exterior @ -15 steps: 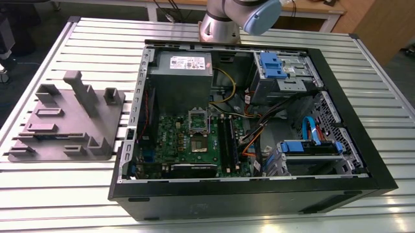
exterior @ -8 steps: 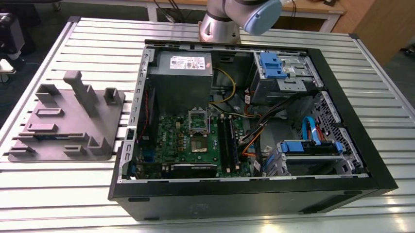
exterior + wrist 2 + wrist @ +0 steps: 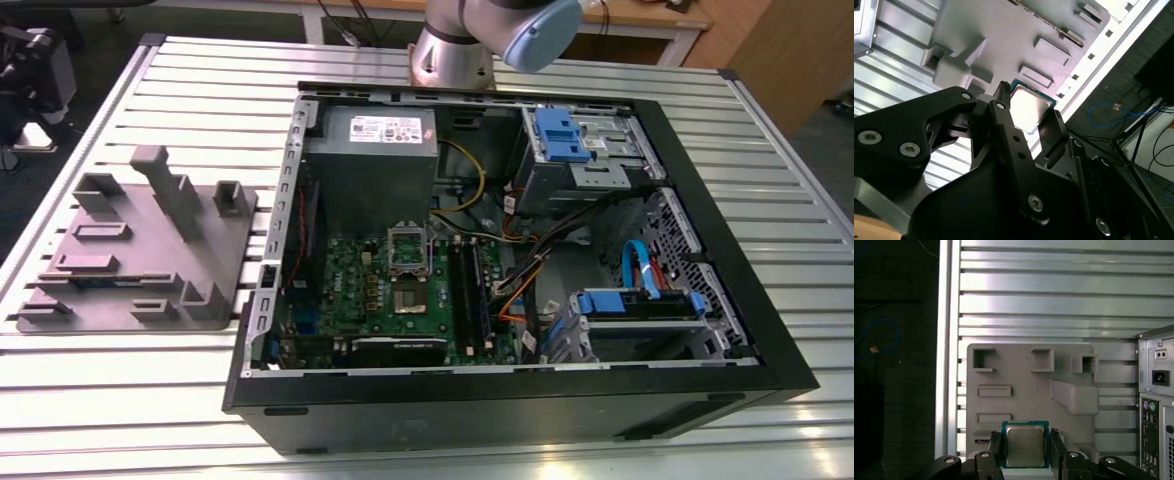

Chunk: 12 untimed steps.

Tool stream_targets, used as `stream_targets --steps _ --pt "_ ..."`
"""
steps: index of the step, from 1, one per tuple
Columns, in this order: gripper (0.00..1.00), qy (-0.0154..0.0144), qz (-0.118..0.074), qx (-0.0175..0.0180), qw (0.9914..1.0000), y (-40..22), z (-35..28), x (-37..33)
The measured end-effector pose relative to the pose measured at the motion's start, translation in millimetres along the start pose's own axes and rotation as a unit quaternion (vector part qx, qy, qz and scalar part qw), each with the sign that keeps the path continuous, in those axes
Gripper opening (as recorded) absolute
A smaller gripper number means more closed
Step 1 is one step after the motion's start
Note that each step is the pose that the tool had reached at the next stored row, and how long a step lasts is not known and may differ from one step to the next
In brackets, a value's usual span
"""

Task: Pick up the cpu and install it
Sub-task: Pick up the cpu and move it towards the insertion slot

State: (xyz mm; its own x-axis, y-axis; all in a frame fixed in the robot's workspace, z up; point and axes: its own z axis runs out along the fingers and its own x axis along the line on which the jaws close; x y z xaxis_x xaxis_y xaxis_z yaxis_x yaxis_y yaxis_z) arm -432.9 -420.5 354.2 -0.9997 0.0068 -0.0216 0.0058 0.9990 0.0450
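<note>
In both wrist views the cpu [image 3: 1025,444] [image 3: 1028,104], a small square chip with a pale metal top and a green rim, sits between my two black fingers [image 3: 995,450] [image 3: 1004,117]. My gripper [image 3: 1025,440] [image 3: 1029,114] is shut on it, one finger against each of two opposite edges. It hangs well above the grey tray [image 3: 1024,390] [image 3: 994,35], which looks small beneath it. In the exterior view the tray [image 3: 134,250] lies on the slatted table at the view's left, beside the open computer case. The green board [image 3: 400,290] with its silvery socket frame [image 3: 408,248] lies inside the case.
The black case [image 3: 747,330] holds a grey power supply box [image 3: 374,170], blue drive brackets [image 3: 561,135] and loose cables [image 3: 534,260]. Its rear panel [image 3: 1156,405] stands next to the tray. The arm's base [image 3: 467,40] rises behind the case. The table edge [image 3: 949,340] borders dark floor.
</note>
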Motion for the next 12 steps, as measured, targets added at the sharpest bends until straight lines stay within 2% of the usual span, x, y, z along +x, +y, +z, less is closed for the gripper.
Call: stream_targets --steps 12 --pt "0.47 0.0 0.0 0.0 1.0 0.2 0.7 -30.4"
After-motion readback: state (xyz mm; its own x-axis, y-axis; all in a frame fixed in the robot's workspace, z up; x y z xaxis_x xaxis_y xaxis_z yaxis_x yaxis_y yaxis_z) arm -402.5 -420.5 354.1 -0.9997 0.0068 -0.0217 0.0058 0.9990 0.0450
